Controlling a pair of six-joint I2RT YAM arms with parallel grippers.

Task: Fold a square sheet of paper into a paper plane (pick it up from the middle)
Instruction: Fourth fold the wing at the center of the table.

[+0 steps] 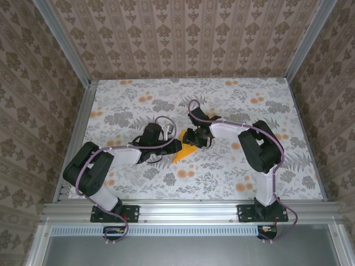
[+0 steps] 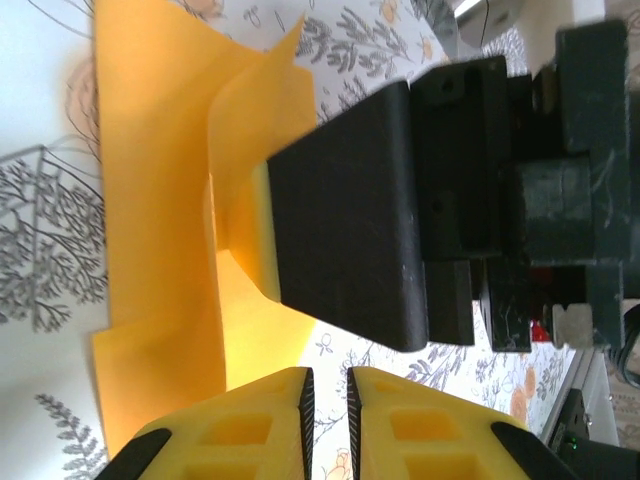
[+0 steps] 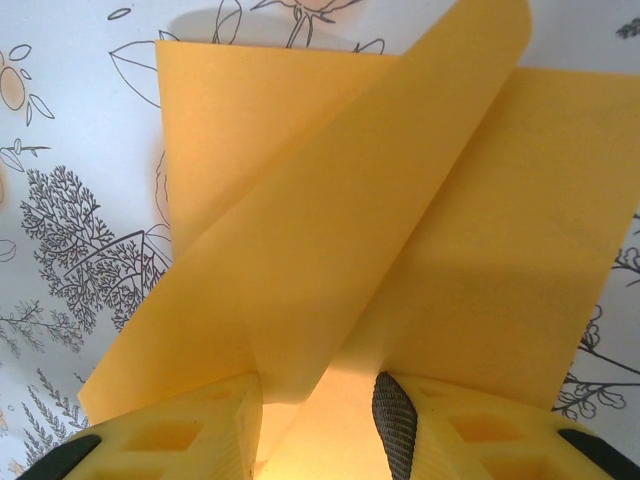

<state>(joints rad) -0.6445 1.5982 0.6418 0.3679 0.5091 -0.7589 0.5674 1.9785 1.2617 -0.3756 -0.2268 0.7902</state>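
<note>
The square sheet of paper point(image 1: 187, 152), bright orange-yellow, lies partly folded mid-table between the two grippers. In the right wrist view the paper point(image 3: 400, 230) has a raised flap crossing diagonally, and its folds run down between the fingers of my right gripper point(image 3: 320, 385), whose jaws stand apart around them. In the left wrist view my left gripper point(image 2: 327, 372) shows a narrow gap with only tablecloth in it. It sits just beside the paper point(image 2: 150, 200), facing the right gripper's black finger point(image 2: 350, 230), around which the sheet curls. From above, the left gripper point(image 1: 176, 145) and right gripper point(image 1: 195, 139) nearly meet.
The table point(image 1: 138, 94) wears a grey-and-orange floral cloth. Aluminium frame rails point(image 1: 183, 210) run along the near edge and sides, with patterned walls behind. Both arm bases point(image 1: 113, 213) are bolted at the front.
</note>
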